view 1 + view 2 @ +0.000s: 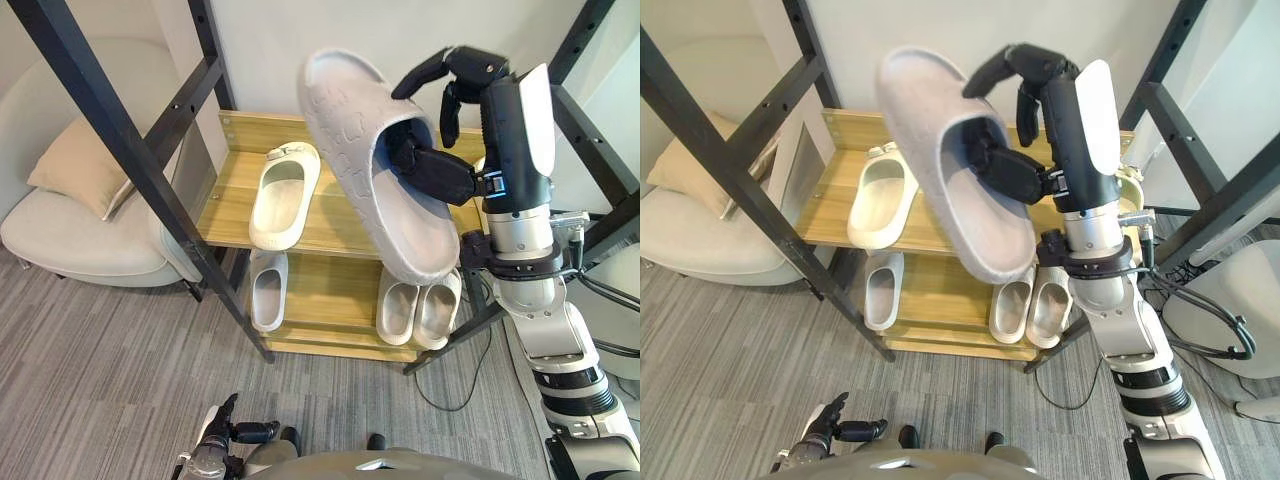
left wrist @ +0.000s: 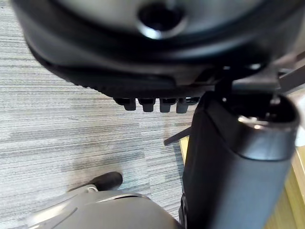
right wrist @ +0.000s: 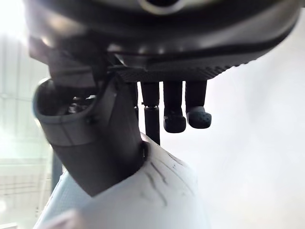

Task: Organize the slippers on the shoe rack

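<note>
Plainly, in the left eye view the grey slipper [image 1: 350,120] hangs at upper centre, toe up and heel down, in front of the rack. The right hand [image 1: 500,140] grips it: the thumb is tucked into the slipper's mouth and the fingers arch over the strap. It looks like light moulded foam, firm enough to keep its shape yet springy. I judge the strap the sound place to hold it, though so small a hold could let the heel swing.

Behind it, the shoe rack [image 1: 230,215] carries a cream slipper [image 1: 285,195] at middle left of its top shelf, with bare board beside it. On the lower shelf lie a single slipper [image 1: 268,290] and a pair [image 1: 418,308]. A black frame bar [image 1: 138,160] slants across the left, in front of an armchair [image 1: 70,235].

In the right eye view another black upright [image 1: 1168,40] crosses the upper right, near the raised arm. It might catch the arm.

In the left wrist view the left hand [image 2: 143,67] hangs over carpet [image 2: 57,119], fingers relaxed and holding nothing.

In the right wrist view the thumb [image 3: 95,143] presses on the slipper's pale surface. I cannot tell whether the fingers touch it.
</note>
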